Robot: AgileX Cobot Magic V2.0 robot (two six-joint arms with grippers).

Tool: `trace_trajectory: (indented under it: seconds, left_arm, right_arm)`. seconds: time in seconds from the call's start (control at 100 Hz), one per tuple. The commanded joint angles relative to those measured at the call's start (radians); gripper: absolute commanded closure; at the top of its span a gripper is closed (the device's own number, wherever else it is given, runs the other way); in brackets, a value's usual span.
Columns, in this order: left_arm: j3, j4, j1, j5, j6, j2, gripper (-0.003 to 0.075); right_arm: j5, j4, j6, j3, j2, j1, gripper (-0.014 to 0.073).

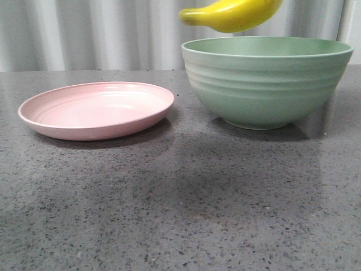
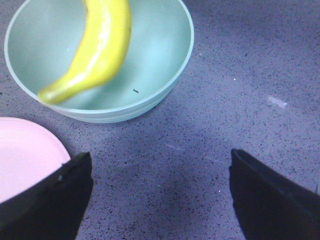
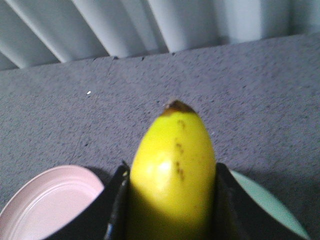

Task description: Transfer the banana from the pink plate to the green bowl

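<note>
The yellow banana [image 1: 234,14] hangs in the air just above the rim of the green bowl [image 1: 265,84], toward its left side. My right gripper [image 3: 172,200] is shut on the banana [image 3: 172,165], its dark tip pointing away. The pink plate [image 1: 97,109] lies bare, left of the bowl. In the left wrist view the banana [image 2: 97,47] hangs over the bowl's hollow [image 2: 150,55], and the plate's edge [image 2: 25,155] shows. My left gripper [image 2: 161,195] is open and holds nothing, over bare tabletop near the bowl and plate. Neither gripper shows in the front view.
The grey speckled tabletop [image 1: 180,209] stretches in front of the plate and bowl. A pale pleated curtain [image 1: 90,34] hangs behind the table's far edge.
</note>
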Motion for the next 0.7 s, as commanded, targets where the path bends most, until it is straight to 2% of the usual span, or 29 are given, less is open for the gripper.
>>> trace_trajectory:
  seconds: [0.0,0.08,0.15,0.2,0.32,0.39,0.69]
  left_arm:
    - [-0.036,-0.009,0.000,-0.052,0.001,-0.036,0.0216]
    - [-0.036,-0.011,0.000,-0.052,-0.001,-0.036,0.0216]
    - [-0.036,-0.011,0.000,-0.052,-0.019,-0.036,0.0216]
    - [-0.036,-0.011,0.000,-0.052,-0.019,-0.036,0.0216]
    - [-0.036,-0.011,0.000,-0.052,-0.019,-0.036,0.0216]
    - [-0.036,-0.011,0.000,-0.052,-0.019,-0.036,0.0216]
    - [-0.036,-0.011,0.000,-0.073,-0.019,-0.038,0.0223]
  right_arm:
    - [-0.099,-0.018,-0.010,-0.035,-0.016,-0.024,0.0673]
    - [-0.101,-0.052,-0.010,-0.035,0.014,-0.027,0.0664]
    - [-0.080,-0.079,-0.010,-0.035,0.048,-0.027,0.0614]
    - [-0.066,-0.087,-0.010,-0.035,0.071,-0.027,0.0550]
    - [-0.056,-0.089,-0.010,-0.035,0.113,-0.027,0.0331]
    - [-0.050,-0.089,-0.010,-0.035,0.124,-0.027,0.0258]
    - [-0.024,-0.122,-0.010,-0.048,0.118,-0.027,0.0242]
